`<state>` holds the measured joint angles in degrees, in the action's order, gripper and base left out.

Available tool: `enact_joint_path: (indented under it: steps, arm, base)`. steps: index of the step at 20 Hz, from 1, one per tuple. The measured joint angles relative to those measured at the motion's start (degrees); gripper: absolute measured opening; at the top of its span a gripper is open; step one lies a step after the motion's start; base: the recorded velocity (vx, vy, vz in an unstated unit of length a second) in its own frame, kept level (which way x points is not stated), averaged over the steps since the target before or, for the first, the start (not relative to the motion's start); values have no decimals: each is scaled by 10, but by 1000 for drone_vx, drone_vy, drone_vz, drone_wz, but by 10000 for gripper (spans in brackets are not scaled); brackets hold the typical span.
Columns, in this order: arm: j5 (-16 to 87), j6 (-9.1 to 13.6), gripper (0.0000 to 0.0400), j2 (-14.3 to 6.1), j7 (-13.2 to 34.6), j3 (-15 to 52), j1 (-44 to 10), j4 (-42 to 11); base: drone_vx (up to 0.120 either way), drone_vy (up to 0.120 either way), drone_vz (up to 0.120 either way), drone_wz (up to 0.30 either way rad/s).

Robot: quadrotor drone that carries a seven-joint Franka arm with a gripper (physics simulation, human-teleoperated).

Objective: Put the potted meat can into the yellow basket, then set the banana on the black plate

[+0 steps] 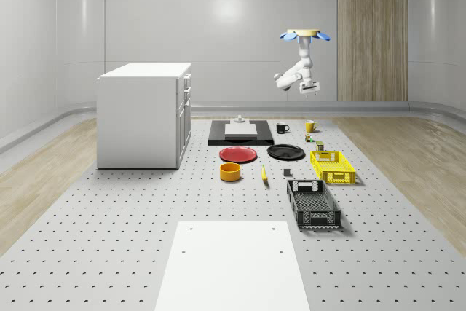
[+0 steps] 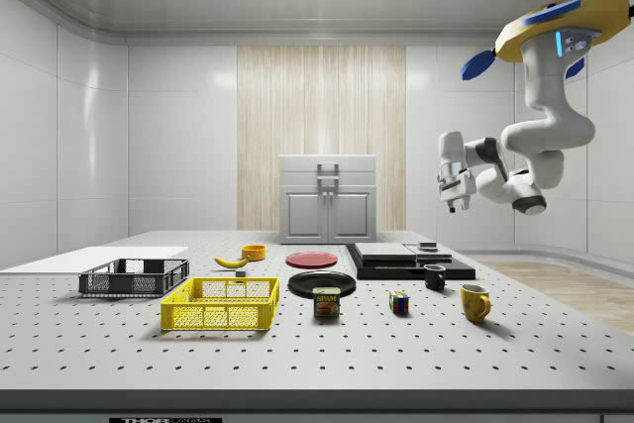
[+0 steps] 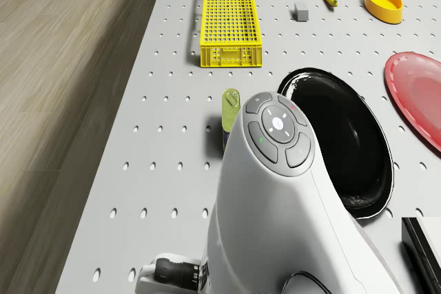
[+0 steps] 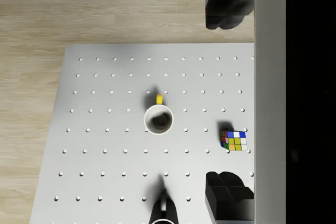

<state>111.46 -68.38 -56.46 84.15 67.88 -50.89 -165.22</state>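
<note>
The potted meat can (image 2: 327, 302) stands upright on the table between the yellow basket (image 2: 222, 304) and a Rubik's cube; the arm partly hides the can (image 3: 230, 110) in the drone view. The banana (image 1: 263, 174) lies beside an orange bowl. The black plate (image 1: 285, 152) sits next to a red plate. The drone (image 1: 304, 34) hovers high over the table's far right part. My gripper (image 4: 224, 99) hangs well above the table, open and holding nothing, looking down on a yellow mug. It is also seen from the side, gripper (image 2: 453, 204) far above the table.
A yellow mug (image 4: 158, 120), a Rubik's cube (image 4: 234, 140) and a black mug (image 1: 282, 128) stand below the gripper. A black basket (image 1: 313, 204), red plate (image 1: 238, 154), orange bowl (image 1: 230, 172), black platform (image 1: 240, 133) and white cabinet (image 1: 143, 114) share the table.
</note>
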Motion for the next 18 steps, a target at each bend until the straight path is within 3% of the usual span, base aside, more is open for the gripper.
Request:
enact_joint_path:
  steps: [7, 18]
  arm:
    - [22, 16, 400, -32, 42, 31, -62, -7]
    - [12, -2, 400, -69, 66, 51, -94, -6]
  base:
    - [120, 0, -120, 0]
    - [120, 0, -120, 0]
